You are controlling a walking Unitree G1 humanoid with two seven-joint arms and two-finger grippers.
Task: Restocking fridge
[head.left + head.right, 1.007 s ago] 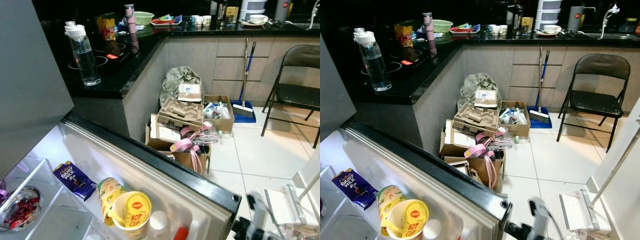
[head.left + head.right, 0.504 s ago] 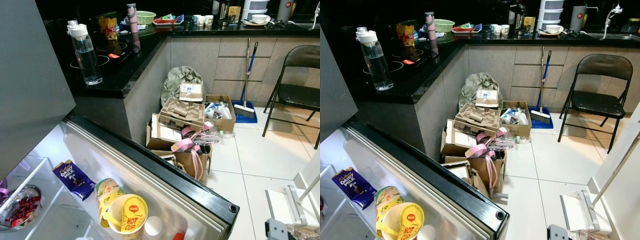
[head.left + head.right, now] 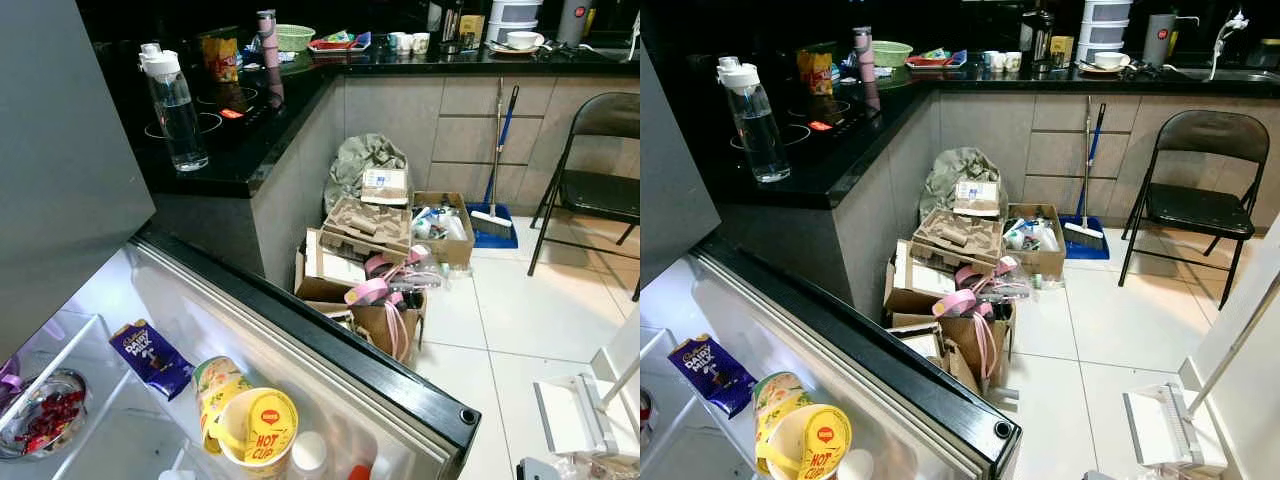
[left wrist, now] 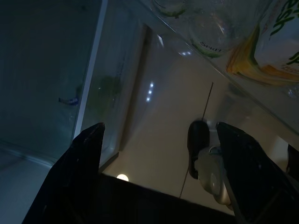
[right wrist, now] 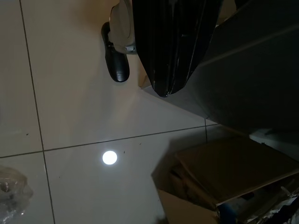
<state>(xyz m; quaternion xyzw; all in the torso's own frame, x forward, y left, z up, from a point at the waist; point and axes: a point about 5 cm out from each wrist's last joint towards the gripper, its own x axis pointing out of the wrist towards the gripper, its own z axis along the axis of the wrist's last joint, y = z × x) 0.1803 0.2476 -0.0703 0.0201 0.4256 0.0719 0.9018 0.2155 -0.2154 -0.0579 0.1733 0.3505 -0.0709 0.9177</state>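
The fridge door (image 3: pixel 330 352) stands open toward me. Its lit shelf holds a purple Dairy Milk bar (image 3: pixel 146 356), a yellow Hot Cup noodle tub (image 3: pixel 262 427) and a white-capped bottle (image 3: pixel 307 455). A glass bowl of red pieces (image 3: pixel 40 425) sits on a fridge shelf at the far left. My left gripper (image 4: pixel 160 126) hangs low beneath the door shelf, open and empty, over the floor tiles. The right gripper (image 5: pixel 163 91) hangs shut and empty, pointing down at the floor beside my foot (image 5: pixel 117 56).
A black counter (image 3: pixel 235 160) with a clear water bottle (image 3: pixel 176 108) lies behind the door. Cardboard boxes (image 3: pixel 365 265) crowd the floor beside it. A broom (image 3: pixel 492 210), a black folding chair (image 3: pixel 590 170) and a white floor item (image 3: pixel 570 415) stand to the right.
My right arm, blurred at the bottom of the head views a second ago, has dropped out of them. The camera has shifted slightly; the fridge items have not moved.
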